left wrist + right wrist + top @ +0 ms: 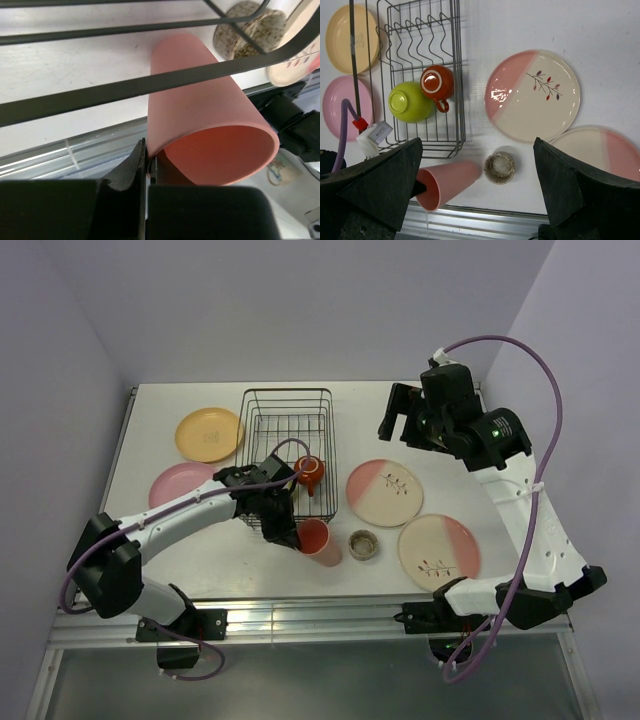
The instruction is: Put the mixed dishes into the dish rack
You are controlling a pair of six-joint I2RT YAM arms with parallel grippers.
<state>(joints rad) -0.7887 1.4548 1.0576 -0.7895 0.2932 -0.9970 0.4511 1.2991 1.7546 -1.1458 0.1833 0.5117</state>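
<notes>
The cup (320, 544) stood beside the rack (288, 392), mouth up. My left gripper (289, 532), stretched low, pinched its rim; my right gripper (398, 428) hung spread.

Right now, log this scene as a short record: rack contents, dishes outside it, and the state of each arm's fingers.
rack: wire rack holding a mug and a green bowl
plates on table: yellow plate, pink plate, two twig plates
cups on table: pink cup upright near the rack; grey cup upright
left fingers: shut on the pink cup's rim
right fingers: open, empty
</notes>
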